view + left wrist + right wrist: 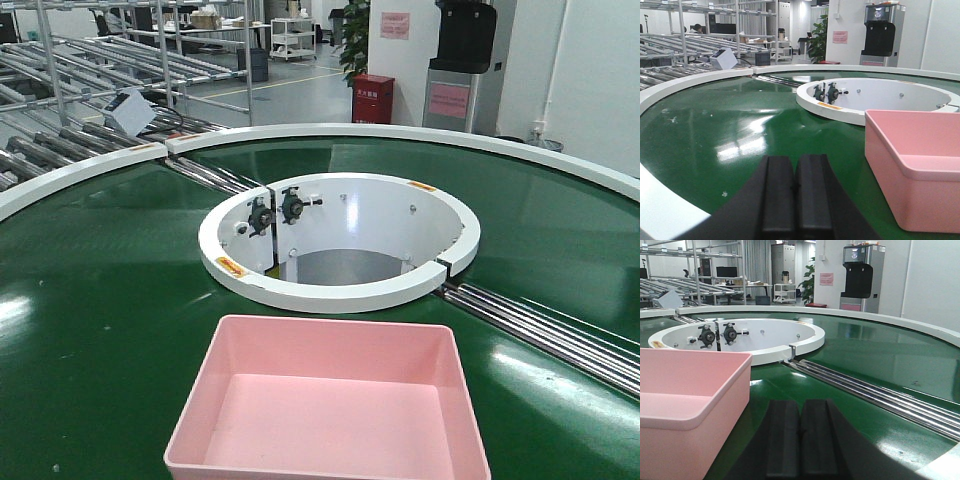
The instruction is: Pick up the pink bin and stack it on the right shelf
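The pink bin (pixel 330 400) sits empty on the green conveyor ring (pixel 100 300), at the near middle of the front view. In the left wrist view the bin (pixel 915 165) stands to the right of my left gripper (pixel 795 172), apart from it. In the right wrist view the bin (pixel 685 400) stands to the left of my right gripper (pixel 801 415), apart from it. Both grippers are shut and empty, low over the belt. Neither gripper shows in the front view. The right shelf is out of view.
A white inner ring (pixel 340 240) with a round opening lies behind the bin. Steel rails (pixel 550 325) cross the belt at right. The white outer rim (pixel 420 135) bounds the belt. Roller racks (pixel 60 110) stand far left; a red cabinet (pixel 372 98) and a dispenser (pixel 465 60) behind.
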`<state>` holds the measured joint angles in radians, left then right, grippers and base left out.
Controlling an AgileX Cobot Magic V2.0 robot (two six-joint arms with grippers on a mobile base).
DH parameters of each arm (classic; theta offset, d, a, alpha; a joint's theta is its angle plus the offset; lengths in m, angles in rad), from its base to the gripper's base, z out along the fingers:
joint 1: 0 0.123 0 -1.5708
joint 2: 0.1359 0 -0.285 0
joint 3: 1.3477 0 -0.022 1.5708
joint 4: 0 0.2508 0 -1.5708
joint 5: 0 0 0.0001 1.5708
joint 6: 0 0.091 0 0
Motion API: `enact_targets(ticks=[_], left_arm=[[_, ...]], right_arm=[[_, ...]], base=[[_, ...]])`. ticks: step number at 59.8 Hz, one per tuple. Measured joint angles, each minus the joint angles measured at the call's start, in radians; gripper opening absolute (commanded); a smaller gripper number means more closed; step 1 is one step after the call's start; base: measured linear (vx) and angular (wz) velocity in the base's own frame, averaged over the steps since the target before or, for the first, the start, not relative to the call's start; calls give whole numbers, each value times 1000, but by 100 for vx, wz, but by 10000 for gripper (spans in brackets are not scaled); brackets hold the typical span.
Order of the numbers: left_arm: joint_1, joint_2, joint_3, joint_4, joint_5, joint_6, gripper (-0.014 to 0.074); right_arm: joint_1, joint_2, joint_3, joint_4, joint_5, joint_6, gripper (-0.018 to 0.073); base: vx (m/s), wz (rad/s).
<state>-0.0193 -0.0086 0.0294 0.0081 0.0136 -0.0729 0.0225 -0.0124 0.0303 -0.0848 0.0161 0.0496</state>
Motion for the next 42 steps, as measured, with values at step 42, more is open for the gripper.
enact_targets(ticks=[42], left_arm=[[0,0,0,0,-7,0,3]], right_arm=[[0,0,0,0,-9,0,-9]], base=[[0,0]])
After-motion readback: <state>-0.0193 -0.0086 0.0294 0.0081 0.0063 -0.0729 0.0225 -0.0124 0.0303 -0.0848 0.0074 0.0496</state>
